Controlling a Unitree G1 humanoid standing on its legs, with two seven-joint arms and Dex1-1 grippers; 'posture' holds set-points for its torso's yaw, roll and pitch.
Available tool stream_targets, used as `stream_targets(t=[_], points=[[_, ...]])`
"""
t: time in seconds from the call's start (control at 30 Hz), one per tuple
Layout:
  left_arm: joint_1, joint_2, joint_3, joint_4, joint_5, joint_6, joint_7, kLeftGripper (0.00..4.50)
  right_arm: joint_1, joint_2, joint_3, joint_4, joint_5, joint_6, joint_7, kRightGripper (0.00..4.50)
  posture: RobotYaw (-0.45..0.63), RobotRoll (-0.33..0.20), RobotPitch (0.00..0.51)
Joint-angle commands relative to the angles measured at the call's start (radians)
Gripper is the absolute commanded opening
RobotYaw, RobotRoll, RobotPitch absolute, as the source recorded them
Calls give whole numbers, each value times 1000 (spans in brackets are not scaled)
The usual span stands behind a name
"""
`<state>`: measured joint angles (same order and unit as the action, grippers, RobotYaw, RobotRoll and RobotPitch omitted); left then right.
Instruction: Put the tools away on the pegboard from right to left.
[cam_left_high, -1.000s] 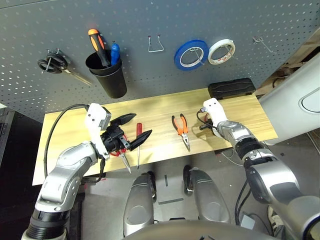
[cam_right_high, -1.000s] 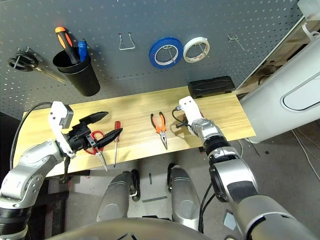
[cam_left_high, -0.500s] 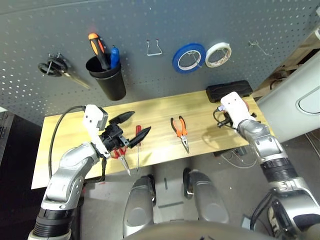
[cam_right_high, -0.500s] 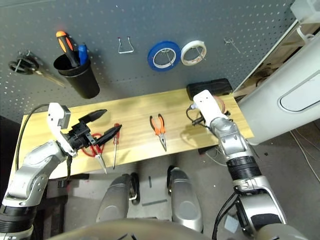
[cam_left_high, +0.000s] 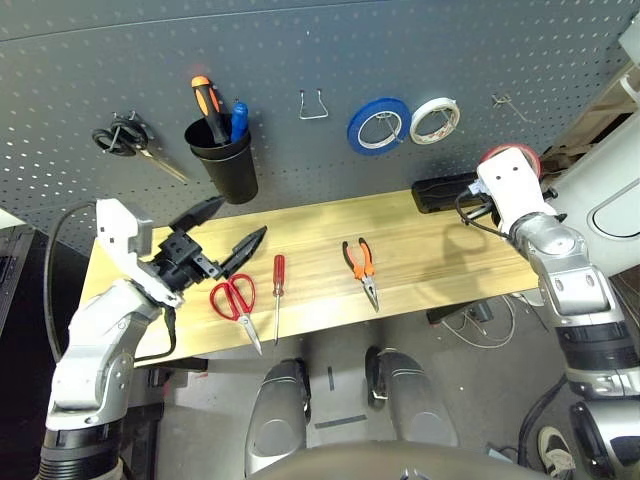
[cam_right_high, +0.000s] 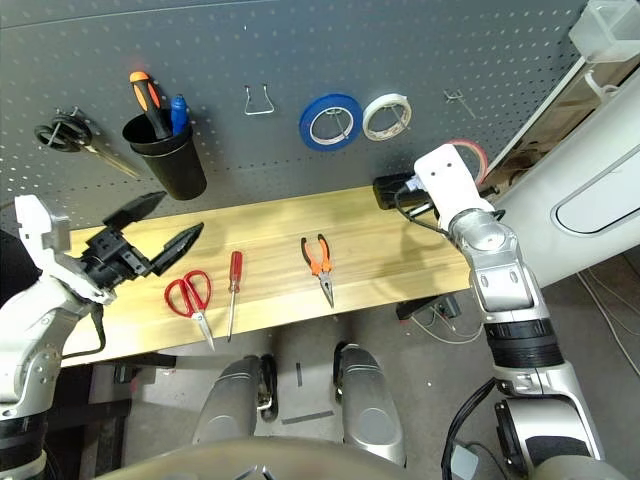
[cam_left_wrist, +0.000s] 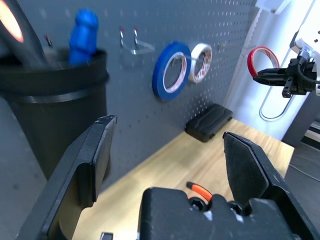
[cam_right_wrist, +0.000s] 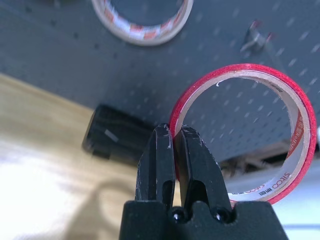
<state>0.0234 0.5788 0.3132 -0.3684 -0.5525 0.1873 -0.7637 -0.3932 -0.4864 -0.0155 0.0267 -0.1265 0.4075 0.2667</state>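
Right gripper (cam_right_wrist: 175, 131): clamped on one side of the red tape ring (cam_right_wrist: 300, 165); raised at right of frame in the head views, in front of the pegboard (cam_left_high: 300, 160).
Left gripper (cam_left_high: 232, 238): jaws apart, nothing held; left of frame, over the wooden table (cam_left_high: 320, 230).
Red-handled scissors (cam_left_high: 232, 300): laid on the table, lower left of frame, near the left gripper.
Red-handled screwdriver (cam_left_high: 279, 275): laid just beside the scissors, centre-left, blade pointed toward frame bottom.
Orange-and-black-handled pliers (cam_left_high: 360, 268): laid on the table, right of the screwdriver, handles spread.
Empty hooks: one (cam_left_high: 313, 105) at upper centre, one (cam_left_high: 512, 105) at upper right.
Blue tape roll (cam_left_high: 362, 140), white tape roll (cam_left_high: 422, 138): hung side by side, upper right of centre.
Black cup (cam_left_high: 230, 172): mounted upper left; orange-and-black handle (cam_left_high: 208, 105) and blue handle (cam_left_high: 239, 122) held in it.
Black-handled scissors (cam_left_high: 128, 142): hung at upper left.
Black case (cam_left_high: 436, 194): set on the table's right part, by the pegboard.
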Motion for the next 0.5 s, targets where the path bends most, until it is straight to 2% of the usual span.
stream_targets(t=[0.03,0.2,0.5], points=[[-3,19,17,18,-26,7,-25,4500,-24,-7,-23,28,-6,-45,-22,47,17,0,86],[11,22,41,47,-39,-18,-61,4500,-77,-12,-28,84,-10,-99,-51,47,22,0,86],[-3,9,6,135,6,-80,-98,4500,-186,-32,-43,274,7,-140,-71,47,31,0,89]])
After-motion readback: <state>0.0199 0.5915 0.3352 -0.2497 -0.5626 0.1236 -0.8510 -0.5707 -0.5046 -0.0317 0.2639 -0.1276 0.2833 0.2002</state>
